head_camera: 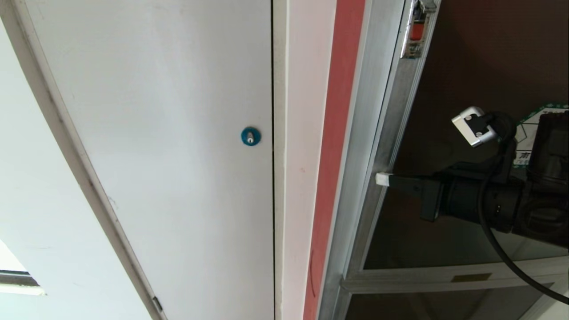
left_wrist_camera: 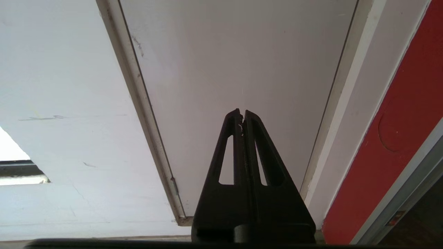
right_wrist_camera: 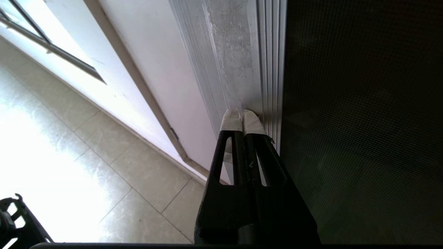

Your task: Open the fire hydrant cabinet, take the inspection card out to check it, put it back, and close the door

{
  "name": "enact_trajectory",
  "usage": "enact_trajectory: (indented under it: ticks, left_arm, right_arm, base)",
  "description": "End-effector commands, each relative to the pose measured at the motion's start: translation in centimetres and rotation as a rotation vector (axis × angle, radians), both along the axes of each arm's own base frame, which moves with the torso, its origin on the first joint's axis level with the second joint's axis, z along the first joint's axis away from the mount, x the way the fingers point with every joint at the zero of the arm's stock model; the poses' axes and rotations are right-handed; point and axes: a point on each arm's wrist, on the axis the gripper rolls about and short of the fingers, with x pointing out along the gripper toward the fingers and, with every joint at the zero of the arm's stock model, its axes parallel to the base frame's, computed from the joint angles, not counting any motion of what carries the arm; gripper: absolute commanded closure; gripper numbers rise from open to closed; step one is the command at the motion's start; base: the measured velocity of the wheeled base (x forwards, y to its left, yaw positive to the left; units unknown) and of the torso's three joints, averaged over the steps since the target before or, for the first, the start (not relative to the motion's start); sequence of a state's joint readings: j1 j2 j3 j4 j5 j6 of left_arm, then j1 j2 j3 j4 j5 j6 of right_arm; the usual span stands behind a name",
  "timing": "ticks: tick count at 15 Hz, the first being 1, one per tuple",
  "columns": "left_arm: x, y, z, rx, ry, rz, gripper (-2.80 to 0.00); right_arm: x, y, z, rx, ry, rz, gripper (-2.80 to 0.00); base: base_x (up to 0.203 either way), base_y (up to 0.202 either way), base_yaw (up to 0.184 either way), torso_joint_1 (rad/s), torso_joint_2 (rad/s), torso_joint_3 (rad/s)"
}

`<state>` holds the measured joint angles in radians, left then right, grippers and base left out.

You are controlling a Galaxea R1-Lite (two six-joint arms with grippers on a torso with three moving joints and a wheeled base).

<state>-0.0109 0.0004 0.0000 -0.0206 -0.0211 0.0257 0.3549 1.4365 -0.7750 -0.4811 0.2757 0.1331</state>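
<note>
Pressing its pinched-together, empty tips against the door (head_camera: 449,89)'s silver frame edge, your right gripper (head_camera: 383,179) sits below the red latch (head_camera: 417,32) — the hexagonal sticker (head_camera: 531,133)'s print seems unreadable; left gripper (left_wrist_camera: 242,116) closed, parked.

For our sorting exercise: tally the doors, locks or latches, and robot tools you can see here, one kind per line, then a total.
Doors: 2, white door, dark glass door
Locks or latches: 2, blue lock, red latch
Tools: 2, left tool, right tool
Total: 6
</note>
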Motion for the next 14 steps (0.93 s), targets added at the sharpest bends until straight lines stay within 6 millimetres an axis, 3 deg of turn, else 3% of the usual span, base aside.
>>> enact_trajectory:
  ticks: [1, 9, 12, 14]
  left_arm:
    - [0.1, 0.0, -0.3, 0.0, 0.012, 0.0, 0.0]
    - [0.1, 0.0, -0.3, 0.0, 0.013, 0.0, 0.0]
    - [0.1, 0.0, -0.3, 0.0, 0.012, 0.0, 0.0]
    - [0.1, 0.0, -0.3, 0.0, 0.011, 0.0, 0.0]
  right_arm:
    - [1.1, 0.3, -0.3, 0.001, -0.012, -0.023, 0.0]
    - [2.1, 0.5, -0.2, 0.008, -0.073, -0.123, 0.0]
    - [1.3, 0.7, -0.2, 0.012, -0.074, -0.105, 0.0]
    - [-0.2, 1.2, -0.1, 0.017, -0.078, -0.063, 0.0]
  base:
    - [0.0, 0.0, 0.0, 0.0, 0.0, 0.0]
    - [0.0, 0.0, 0.0, 0.0, 0.0, 0.0]
    - [0.0, 0.0, 0.0, 0.0, 0.0, 0.0]
    - [0.0, 0.0, 0.0, 0.0, 0.0, 0.0]
